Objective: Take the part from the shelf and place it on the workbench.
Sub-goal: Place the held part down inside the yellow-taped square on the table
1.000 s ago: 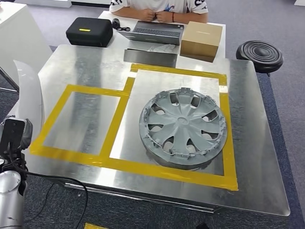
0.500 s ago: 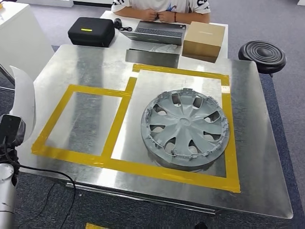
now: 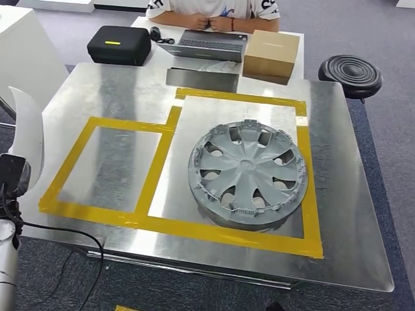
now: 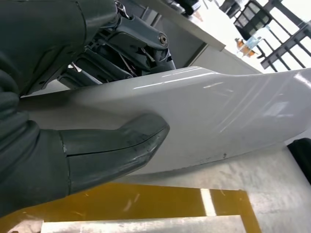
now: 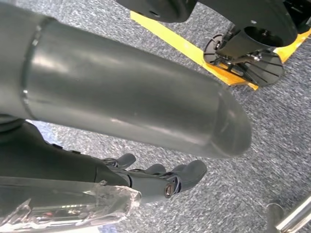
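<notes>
Gripping a white curved panel [image 4: 227, 111], your left hand [image 4: 73, 121] has its thumb pressed along the panel's near face and its darker fingers [image 4: 121, 46] behind the far face. In the head view that panel [image 3: 26, 133] stands upright at the left edge of the metal workbench [image 3: 352, 214], above the left arm's wrist [image 3: 12, 178]. Your right hand [image 5: 161, 182] hangs over grey carpet [image 5: 278, 145], fingers straight and slightly apart, holding nothing. A grey wheel cover [image 3: 248, 173] lies flat inside the larger yellow-taped square [image 3: 235, 232], well apart from both hands. The panel's far end is cut off in the left wrist view, so you cannot judge its full shape.
</notes>
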{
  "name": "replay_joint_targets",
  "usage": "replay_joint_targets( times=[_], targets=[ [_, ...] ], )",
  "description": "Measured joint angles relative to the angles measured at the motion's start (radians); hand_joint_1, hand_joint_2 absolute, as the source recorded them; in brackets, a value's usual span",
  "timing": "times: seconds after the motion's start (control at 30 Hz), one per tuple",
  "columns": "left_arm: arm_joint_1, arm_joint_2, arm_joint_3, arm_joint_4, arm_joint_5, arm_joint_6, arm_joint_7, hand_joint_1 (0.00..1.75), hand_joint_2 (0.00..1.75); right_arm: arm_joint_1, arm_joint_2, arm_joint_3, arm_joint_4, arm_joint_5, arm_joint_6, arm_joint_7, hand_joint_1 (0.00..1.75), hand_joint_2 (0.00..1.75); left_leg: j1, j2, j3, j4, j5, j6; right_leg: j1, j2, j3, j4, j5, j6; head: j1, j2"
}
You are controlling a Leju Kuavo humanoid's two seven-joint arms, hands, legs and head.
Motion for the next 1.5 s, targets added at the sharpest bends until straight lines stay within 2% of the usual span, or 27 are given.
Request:
replay_joint_targets(
  times=[0.07,0.13,0.17,0.23,0.27,0.3,0.33,0.43,0.5,0.6,0.67,0.7,0.77,0.8,0.83,0.87,0.9,0.97,1.03,1.17,1.23,1.3,1.33,1.37,1.4,1.47,1.5],
  targets=[
    [0.006,-0.006,-0.001,-0.003,-0.002,-0.001,-0.011,1.64,1.75,0.001,0.000,0.000,0.000,-0.001,0.000,0.000,0.00,0.00,-0.002,-0.001,-0.001,-0.003,0.000,0.015,-0.001,0.000,-0.003,-0.002,0.001,0.009,0.000,0.000],
    [0.017,-0.017,-0.003,-0.027,-0.005,-0.004,-0.020,1.65,1.75,0.002,0.000,0.000,0.000,-0.002,0.000,0.001,0.00,0.00,0.000,0.000,0.000,-0.005,0.001,0.030,-0.003,-0.002,-0.019,0.030,-0.024,0.020,0.004,0.000],
    [0.023,-0.024,-0.005,-0.047,-0.007,-0.004,-0.022,1.65,1.75,0.001,0.000,0.000,0.000,-0.002,0.000,0.001,0.00,0.00,0.001,0.001,0.001,-0.006,0.002,0.036,-0.004,-0.004,-0.041,0.076,-0.050,0.025,0.006,0.000],
    [0.039,-0.041,-0.014,-0.093,-0.015,-0.003,-0.018,1.61,1.75,0.001,0.000,0.000,0.000,-0.003,0.000,0.000,0.00,0.00,-0.001,0.001,0.001,-0.005,0.000,0.042,-0.005,-0.005,-0.106,0.217,-0.114,0.031,0.010,0.000],
    [0.049,-0.050,-0.021,-0.115,-0.021,-0.002,-0.014,1.59,1.75,0.002,0.000,0.000,0.000,-0.003,0.000,-0.001,0.00,0.00,-0.002,0.001,0.001,-0.005,0.000,0.043,-0.005,-0.005,-0.133,0.273,-0.132,0.031,0.009,0.000],
    [0.059,-0.057,-0.030,-0.137,-0.027,-0.001,-0.009,1.56,1.75,0.003,0.000,0.000,0.000,-0.003,0.000,-0.002,0.00,0.00,-0.003,0.001,0.002,-0.005,-0.001,0.044,-0.004,-0.005,-0.146,0.297,-0.133,0.030,0.009,0.000],
    [0.069,-0.063,-0.040,-0.161,-0.033,-0.001,-0.003,1.54,1.75,0.003,0.000,0.000,0.000,-0.004,-0.001,-0.002,0.00,0.00,-0.004,0.001,0.004,-0.005,-0.002,0.044,-0.004,-0.005,-0.138,0.280,-0.114,0.028,0.009,0.000],
    [0.100,-0.079,-0.076,-0.241,-0.048,0.002,0.008,1.50,1.75,0.002,0.000,0.000,0.000,-0.005,-0.002,-0.002,0.00,0.00,-0.007,-0.001,0.009,-0.004,-0.005,0.040,-0.003,-0.005,-0.034,0.074,-0.021,0.018,0.009,0.000],
    [0.119,-0.089,-0.097,-0.291,-0.055,0.006,0.013,1.50,1.75,0.001,-0.001,0.000,0.000,-0.005,-0.002,-0.002,0.00,0.00,-0.009,-0.001,0.007,-0.003,-0.005,0.031,-0.001,-0.003,0.004,0.004,-0.006,0.013,0.008,0.000],
    [0.140,-0.100,-0.119,-0.340,-0.057,0.008,0.016,1.50,1.75,0.003,-0.001,0.000,0.000,-0.005,-0.002,-0.001,0.00,0.00,-0.008,-0.001,0.007,-0.007,-0.003,0.017,-0.001,-0.002,0.005,-0.001,-0.003,0.002,0.008,0.000],
    [0.147,-0.102,-0.125,-0.360,-0.057,0.009,0.017,1.50,1.75,0.003,-0.001,0.000,0.000,-0.005,-0.002,-0.001,0.00,0.00,-0.008,0.000,-0.002,0.015,-0.023,0.009,-0.006,-0.003,0.006,-0.006,0.001,-0.007,0.006,0.000],
    [0.149,-0.103,-0.129,-0.369,-0.057,0.010,0.018,1.50,1.75,0.002,-0.001,0.000,0.000,-0.005,-0.002,-0.001,0.00,0.00,-0.008,0.000,-0.019,0.054,-0.048,0.005,-0.008,-0.003,0.007,-0.007,0.002,-0.011,0.004,0.000],
    [0.154,-0.106,-0.134,-0.383,-0.057,0.010,0.018,1.50,1.75,0.002,-0.001,0.000,0.000,-0.005,-0.002,-0.001,0.00,0.00,-0.008,0.000,-0.079,0.189,-0.115,-0.001,-0.008,-0.004,0.006,-0.007,0.001,-0.015,0.002,0.000],
    [0.158,-0.108,-0.136,-0.387,-0.057,0.011,0.018,1.50,1.75,0.003,-0.001,0.000,0.000,-0.005,-0.002,-0.001,0.00,0.00,-0.008,0.000,-0.109,0.252,-0.139,-0.003,-0.008,-0.004,0.006,-0.007,0.001,-0.015,0.002,0.000],
    [0.162,-0.110,-0.138,-0.391,-0.057,0.011,0.019,1.50,1.75,0.004,-0.001,0.000,0.000,-0.005,-0.002,-0.001,0.00,0.00,-0.008,0.000,-0.125,0.287,-0.144,-0.003,-0.008,-0.004,0.006,-0.007,0.001,-0.016,0.002,0.000],
    [0.164,-0.111,-0.139,-0.394,-0.057,0.011,0.020,1.50,1.75,0.004,-0.001,0.000,0.000,-0.005,-0.002,-0.001,0.00,0.00,-0.007,0.000,-0.121,0.280,-0.129,-0.003,-0.008,-0.004,0.007,-0.007,0.001,-0.015,0.002,0.000],
    [0.166,-0.112,-0.140,-0.397,-0.057,0.011,0.021,1.50,1.75,0.004,-0.001,0.000,0.000,-0.005,-0.002,-0.001,0.00,0.00,-0.007,0.001,-0.099,0.233,-0.097,-0.002,-0.008,-0.004,0.008,-0.007,0.001,-0.015,0.002,0.000],
    [0.166,-0.112,-0.142,-0.406,-0.057,0.011,0.021,1.51,1.75,0.004,-0.001,0.000,0.000,-0.005,-0.002,-0.001,0.00,0.00,-0.008,0.002,-0.027,0.089,-0.031,0.001,-0.006,-0.004,0.009,-0.005,0.000,-0.011,0.001,0.000],
    [0.166,-0.113,-0.144,-0.412,-0.056,0.013,0.023,1.52,1.75,0.003,-0.001,0.000,0.000,-0.005,-0.002,-0.001,0.00,0.00,-0.009,0.002,0.013,0.002,-0.008,0.009,-0.002,-0.002,0.006,-0.003,0.000,-0.002,0.002,0.000],
    [0.159,-0.112,-0.146,-0.414,-0.048,0.031,0.038,1.58,1.75,0.005,-0.001,0.000,0.000,-0.004,-0.001,-0.001,0.00,0.00,-0.009,0.001,0.013,-0.010,-0.006,0.034,-0.003,-0.003,-0.004,0.004,-0.006,0.020,0.003,0.000],
    [0.149,-0.110,-0.144,-0.412,-0.041,0.038,0.042,1.61,1.75,0.004,-0.001,0.000,0.000,-0.003,0.000,-0.002,0.00,0.00,-0.005,0.001,0.014,-0.012,-0.003,0.043,-0.004,-0.005,-0.041,0.080,-0.052,0.030,0.006,0.000],
    [0.140,-0.108,-0.140,-0.401,-0.032,0.042,0.043,1.62,1.75,0.004,-0.001,0.000,0.000,-0.003,0.000,-0.002,0.00,0.00,-0.006,0.001,0.013,-0.011,-0.004,0.047,-0.005,-0.005,-0.104,0.215,-0.110,0.034,0.007,0.000],
    [0.137,-0.107,-0.137,-0.394,-0.028,0.043,0.043,1.61,1.75,0.005,-0.001,0.000,0.000,-0.003,0.001,-0.001,0.00,0.00,-0.006,0.001,0.014,-0.011,-0.004,0.047,-0.005,-0.005,-0.128,0.262,-0.120,0.034,0.007,0.000],
    [0.135,-0.107,-0.134,-0.387,-0.023,0.045,0.043,1.61,1.75,0.005,-0.001,0.000,0.000,-0.003,0.001,-0.001,0.00,0.00,-0.006,0.001,0.014,-0.011,-0.004,0.047,-0.005,-0.005,-0.136,0.275,-0.112,0.034,0.008,0.000],
    [0.135,-0.107,-0.133,-0.382,-0.019,0.046,0.043,1.61,1.75,0.006,-0.001,0.000,0.000,-0.003,0.001,-0.001,0.00,0.00,-0.006,0.000,0.015,-0.011,-0.004,0.047,-0.005,-0.005,-0.123,0.243,-0.086,0.032,0.007,0.000],
    [0.132,-0.104,-0.128,-0.373,-0.010,0.048,0.042,1.63,1.75,0.005,-0.001,0.000,0.000,-0.003,0.002,0.000,0.00,0.00,-0.007,-0.001,0.017,-0.010,-0.007,0.043,-0.004,-0.005,-0.057,0.107,-0.023,0.026,0.008,0.000],
    [0.129,-0.102,-0.123,-0.368,-0.006,0.048,0.041,1.63,1.75,0.003,-0.001,0.000,0.000,-0.003,0.002,0.000,0.00,0.00,-0.009,-0.001,0.017,-0.009,-0.008,0.039,-0.004,-0.004,-0.026,0.048,-0.004,0.022,0.007,0.000]
  ],
)
